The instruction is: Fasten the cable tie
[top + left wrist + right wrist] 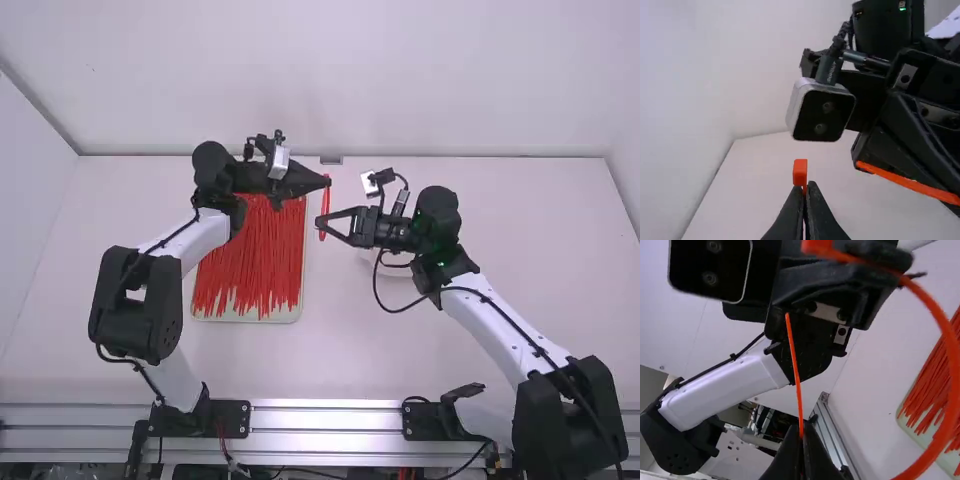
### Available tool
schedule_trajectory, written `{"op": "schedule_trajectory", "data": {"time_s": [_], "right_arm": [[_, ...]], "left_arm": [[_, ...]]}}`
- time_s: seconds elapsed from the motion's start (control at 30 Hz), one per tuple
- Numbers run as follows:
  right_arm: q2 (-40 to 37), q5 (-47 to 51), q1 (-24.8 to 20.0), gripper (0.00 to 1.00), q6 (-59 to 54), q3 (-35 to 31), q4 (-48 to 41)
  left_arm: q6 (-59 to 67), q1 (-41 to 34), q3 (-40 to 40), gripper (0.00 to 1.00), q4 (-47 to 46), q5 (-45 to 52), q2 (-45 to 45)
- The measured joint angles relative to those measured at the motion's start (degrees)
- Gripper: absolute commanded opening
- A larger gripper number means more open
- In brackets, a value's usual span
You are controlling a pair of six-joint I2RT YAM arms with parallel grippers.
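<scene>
Grippers, two in number, meet above the white bench (pixel 450 330). Between them hangs one red cable tie (pixel 324 205), clear of the surface and bent into an open curve. The left gripper (pixel 326 182) is closed on the tie just below its square head (pixel 800 171), which stands right past the pinched fingertips in the left wrist view. The right gripper (pixel 322 222) is closed on the thin tail (pixel 794 370). In the right wrist view the strap rises from its fingertips toward the left gripper and also sweeps round in a wide arc. Whether the tail has entered the head cannot be told.

One pale tray (pixel 292 316) lies on the bench under the left arm. It carries a heap of red ties (pixel 255 255), too many to count.

Each wrist bears one silver camera, the left camera (pixel 278 160) and the right camera (pixel 376 180); the right one shows two lenses in the left wrist view. One grey plug (pixel 829 70) above it has print too small to read. One green light (pixel 902 7) glows on the right arm.
</scene>
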Motion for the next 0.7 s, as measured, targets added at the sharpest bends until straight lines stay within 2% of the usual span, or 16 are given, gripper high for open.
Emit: {"op": "schedule_trajectory", "data": {"time_s": [0.7], "right_arm": [[0.0, 1.1, -0.9, 0.00, 0.8, 0.0, 0.0]], "left_arm": [[0.6, -1.2, 0.0, 0.02, 0.0, 1.2, 0.0]]}}
